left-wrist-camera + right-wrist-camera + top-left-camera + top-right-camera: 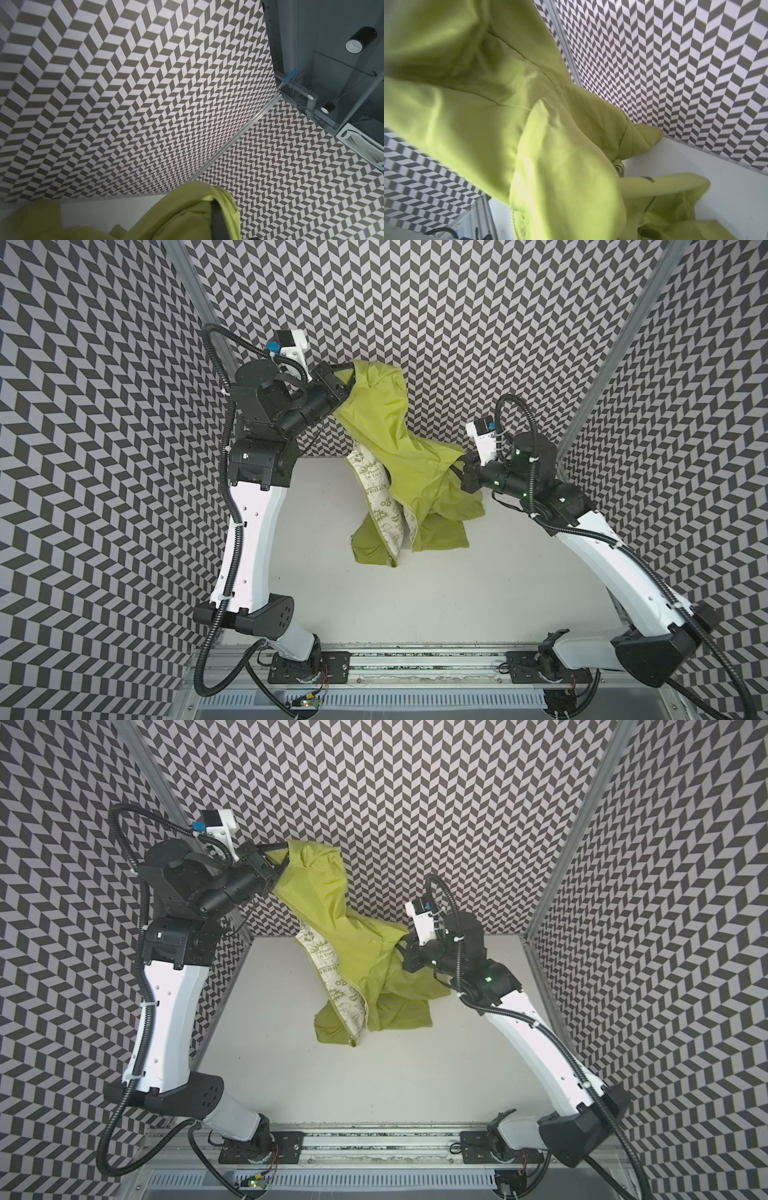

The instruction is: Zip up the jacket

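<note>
- Nearest, the hem (374, 547) of the jacket (386, 435) rests mid-desk (415, 614) and points at the near edge. The zipper (398, 514) gapes and the cream lining (370, 485) is bared, so I judge zipping not begun.
- Further, toward the right edge, my right claw (463, 462) pinches a green fold.
- Farthest, by the far edge, my left claw (348, 375) pinches the top end aloft. The long axis slants from there down to the hem.

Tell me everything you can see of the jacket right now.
The jacket is thin, lime-green fabric with a cream lining printed in green doodles. Its zipper is undone, front open. It hangs stretched between the shut left tool, raised high, and the shut right tool, lower; its bottom lies crumpled on the white table.
</note>
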You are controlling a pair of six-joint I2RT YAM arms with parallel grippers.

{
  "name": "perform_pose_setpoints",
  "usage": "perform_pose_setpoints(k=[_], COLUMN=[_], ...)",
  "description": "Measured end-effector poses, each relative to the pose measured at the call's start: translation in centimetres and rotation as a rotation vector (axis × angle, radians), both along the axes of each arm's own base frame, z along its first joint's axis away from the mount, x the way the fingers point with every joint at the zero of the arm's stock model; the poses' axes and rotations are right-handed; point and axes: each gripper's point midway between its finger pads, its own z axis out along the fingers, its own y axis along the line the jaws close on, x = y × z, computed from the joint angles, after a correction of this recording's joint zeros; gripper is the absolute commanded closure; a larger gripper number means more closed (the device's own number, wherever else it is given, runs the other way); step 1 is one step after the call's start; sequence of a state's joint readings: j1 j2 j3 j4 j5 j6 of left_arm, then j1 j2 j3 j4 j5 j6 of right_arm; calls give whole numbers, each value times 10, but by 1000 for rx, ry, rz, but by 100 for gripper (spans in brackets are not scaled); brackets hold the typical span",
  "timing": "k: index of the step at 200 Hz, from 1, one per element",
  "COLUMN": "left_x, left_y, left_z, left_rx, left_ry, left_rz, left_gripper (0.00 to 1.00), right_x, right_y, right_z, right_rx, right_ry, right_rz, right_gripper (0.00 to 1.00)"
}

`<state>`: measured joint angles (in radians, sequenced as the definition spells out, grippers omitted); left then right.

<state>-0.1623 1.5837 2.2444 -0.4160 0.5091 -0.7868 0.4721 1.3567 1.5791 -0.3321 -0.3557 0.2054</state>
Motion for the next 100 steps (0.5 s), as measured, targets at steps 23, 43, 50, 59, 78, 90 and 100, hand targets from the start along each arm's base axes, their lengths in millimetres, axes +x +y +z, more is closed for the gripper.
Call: perform_pose_setpoints(k=[23, 43, 50, 59, 78, 90, 100], left_x=[5, 7, 9, 12, 24, 36, 48], left_y=[14, 21, 23, 25, 25, 22, 16], left_z=[8, 14, 14, 13, 5, -6, -21], left_rx=[-9, -20, -22, -23, -22, -12, 4], left_ry=[-26, -40, -41, -41, -20, 5, 33], left_rz=[87, 137, 149, 165, 191, 201, 208], left_gripper=[100, 100, 100, 100, 100, 100, 100], right_x=[-17, -29, -30, -30, -12, 12, 33], right_y=[2, 3, 2, 0, -11, -23, -32], right_z=[41, 70, 76, 78, 62, 36, 6], right_rx=[52, 91, 104, 118, 144, 157, 163], right_ry=[14, 21, 30, 57, 163, 267, 365], right_rz=[58, 99, 110, 125, 111, 76, 40], right_gripper=[100, 100, 100, 100, 100, 100, 100])
